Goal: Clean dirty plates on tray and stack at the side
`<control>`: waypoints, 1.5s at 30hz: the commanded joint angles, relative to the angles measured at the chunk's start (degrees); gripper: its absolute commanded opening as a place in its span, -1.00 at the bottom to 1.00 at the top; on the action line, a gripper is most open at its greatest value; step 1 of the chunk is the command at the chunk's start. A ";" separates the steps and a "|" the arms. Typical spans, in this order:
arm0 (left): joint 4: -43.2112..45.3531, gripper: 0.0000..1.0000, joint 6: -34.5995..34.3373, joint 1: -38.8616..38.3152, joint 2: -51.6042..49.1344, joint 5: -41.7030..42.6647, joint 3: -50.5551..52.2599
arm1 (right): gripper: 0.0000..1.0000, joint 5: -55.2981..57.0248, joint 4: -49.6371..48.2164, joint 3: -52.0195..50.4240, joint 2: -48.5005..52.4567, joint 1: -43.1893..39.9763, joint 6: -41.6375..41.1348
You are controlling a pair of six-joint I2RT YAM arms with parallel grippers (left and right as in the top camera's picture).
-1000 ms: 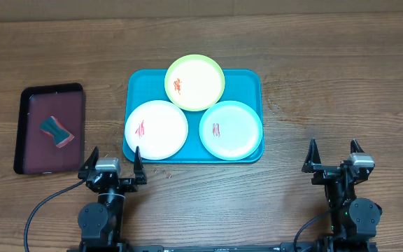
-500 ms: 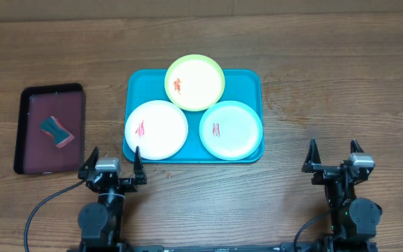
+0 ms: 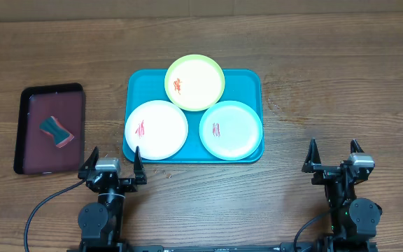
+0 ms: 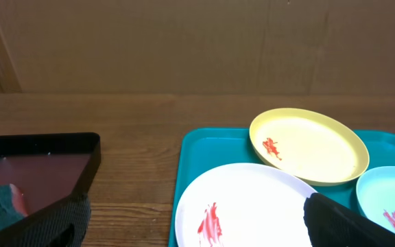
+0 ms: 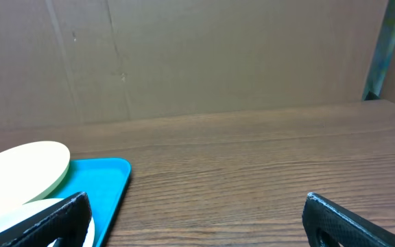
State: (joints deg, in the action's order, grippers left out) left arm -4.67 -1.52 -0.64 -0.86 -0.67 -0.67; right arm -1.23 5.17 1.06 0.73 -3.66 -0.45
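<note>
No shift: yellow-green plate (image 3: 195, 82) beyond tray (image 3: 142, 87) rim

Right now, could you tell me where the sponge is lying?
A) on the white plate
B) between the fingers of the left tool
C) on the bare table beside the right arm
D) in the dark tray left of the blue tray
D: the sponge rests inside the dark tray, which sits on the table to the left of the blue tray that holds the plates.
</note>
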 commanded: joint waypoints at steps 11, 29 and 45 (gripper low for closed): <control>0.24 0.99 0.26 0.35 0.55 0.26 0.39 | 1.00 0.33 -0.33 -0.59 -0.57 -0.22 -0.44; 0.24 0.99 0.26 0.35 0.55 0.26 0.39 | 1.00 0.33 -0.33 -0.59 -0.57 -0.22 -0.44; 1.14 0.99 -16.52 0.28 0.55 8.92 0.39 | 1.00 0.33 -0.33 -0.59 -0.57 -0.22 -0.44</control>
State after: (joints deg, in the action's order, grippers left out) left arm -4.38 -6.26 -0.64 -0.86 1.63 -0.67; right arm -1.21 5.17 1.06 0.73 -3.68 -0.45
